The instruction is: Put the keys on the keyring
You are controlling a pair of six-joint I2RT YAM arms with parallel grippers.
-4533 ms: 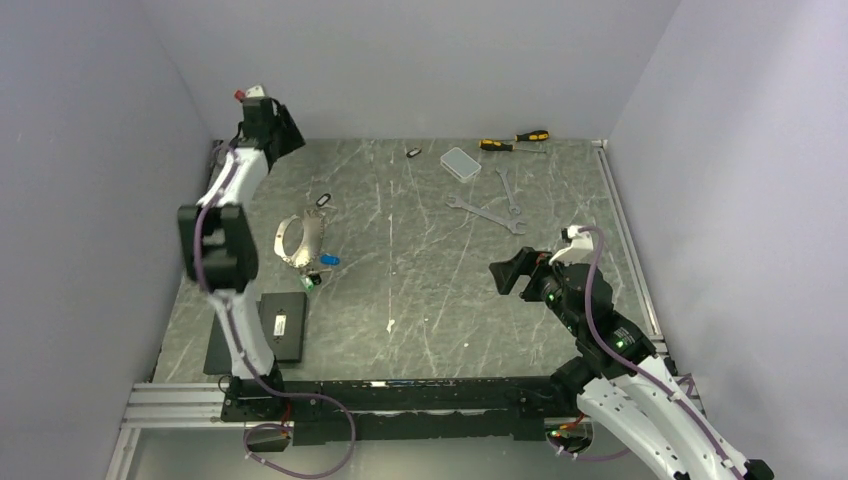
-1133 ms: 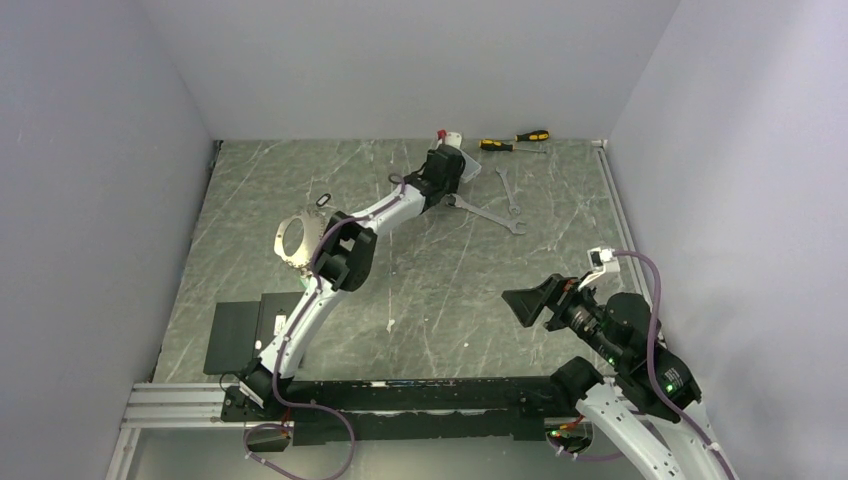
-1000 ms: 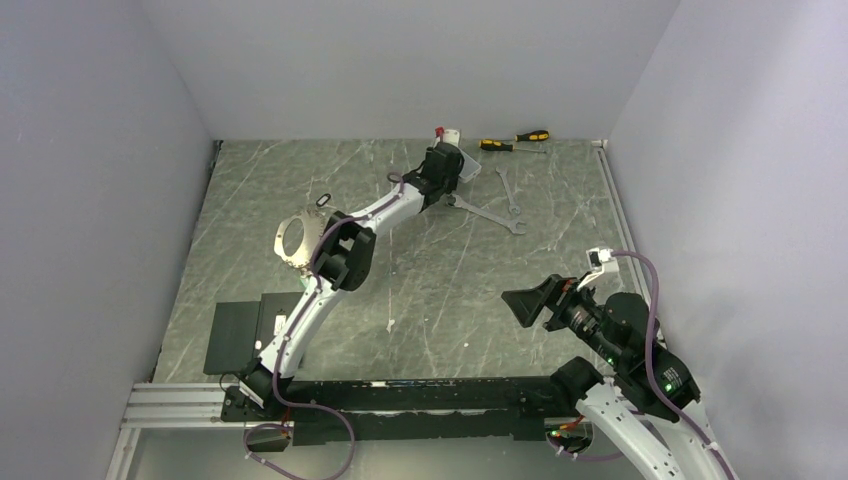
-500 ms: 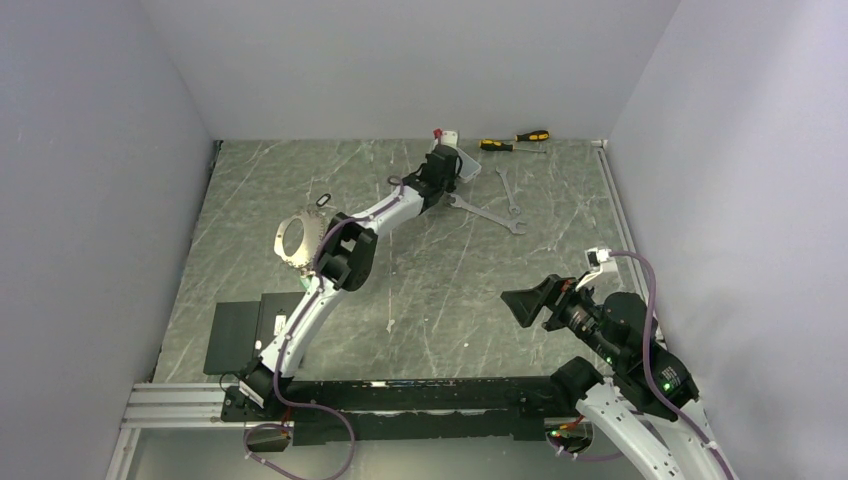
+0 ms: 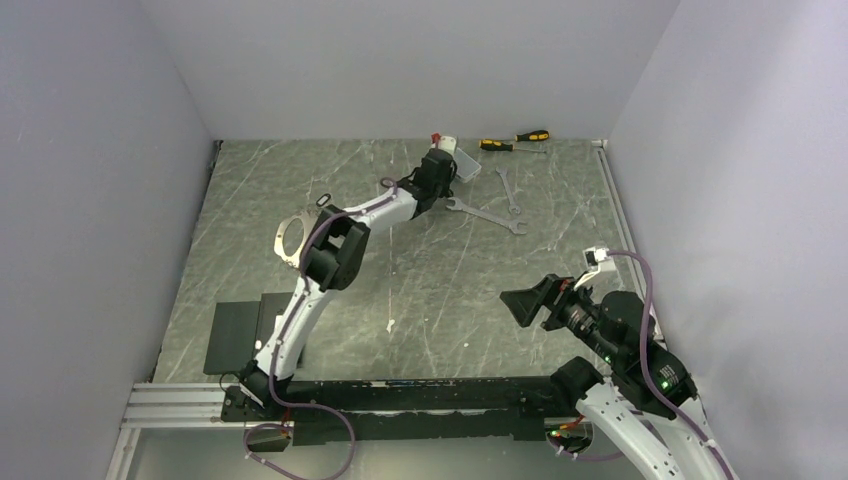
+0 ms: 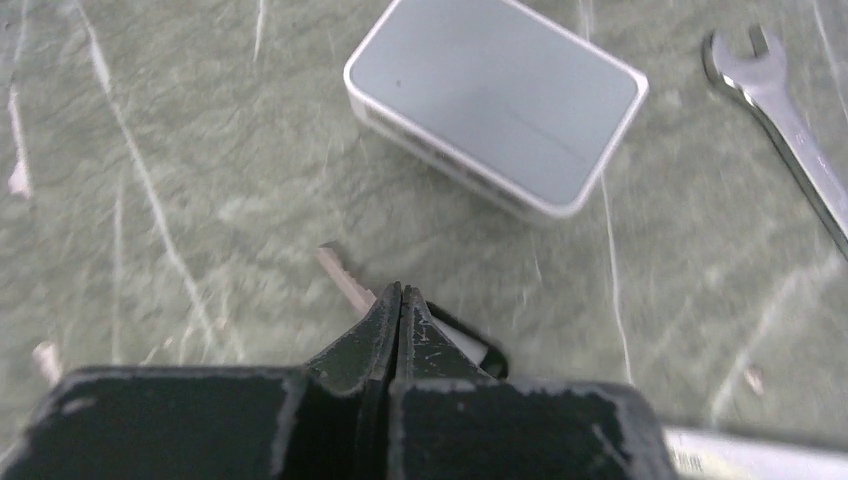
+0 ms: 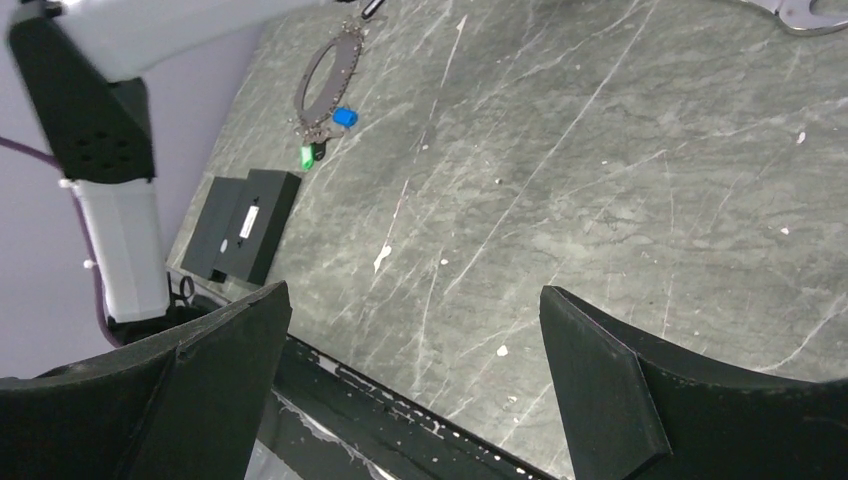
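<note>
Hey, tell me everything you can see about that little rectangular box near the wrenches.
The box is a flat rectangle with rounded corners, a grey top and a whitish rim, plastic by the look. It lies flat on the table, turned askew. Nothing touches it; a wrench lies apart beside it.

There are five keys [image 7: 345,117], two wrenches [image 5: 485,213] and two screwdrivers [image 5: 533,135]. There is one box [image 6: 495,105] and one ring [image 5: 278,245].

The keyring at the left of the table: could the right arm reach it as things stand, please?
Probably not easily. The keyring lies far across the table from the open right gripper, and the left arm's elbow hangs over its right edge, crowding that approach.
</note>
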